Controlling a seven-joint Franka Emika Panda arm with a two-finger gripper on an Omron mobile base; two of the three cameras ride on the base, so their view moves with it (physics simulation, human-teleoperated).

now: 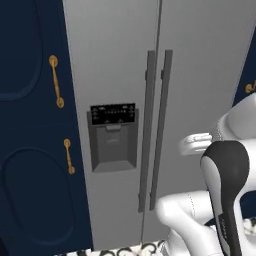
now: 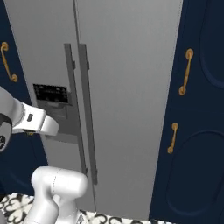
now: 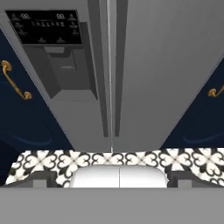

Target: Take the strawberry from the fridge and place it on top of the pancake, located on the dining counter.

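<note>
The fridge (image 1: 115, 55) is a tall grey steel unit with both doors shut, and it stands right in front of me. Its two long dark vertical handles (image 1: 156, 130) meet at the middle seam. A black control panel (image 1: 113, 114) sits above a recessed dispenser (image 1: 114, 147) on the left door. From the right base view the fridge (image 2: 131, 65) looks the same. In the hand view the fridge (image 3: 162, 65) rises ahead and my gripper (image 3: 112, 177) is open, its dark fingertips (image 3: 41, 177) wide apart and holding nothing. The strawberry is hidden. The pancake and the dining counter are out of view.
Navy cabinets (image 1: 30, 150) with brass handles (image 1: 56, 81) flank the fridge on the left, and more navy cabinets (image 2: 201, 131) stand on the right. Black-and-white patterned floor tiles (image 3: 57, 162) run along the fridge's foot. My white arm (image 1: 220, 200) fills the lower right of the left base view.
</note>
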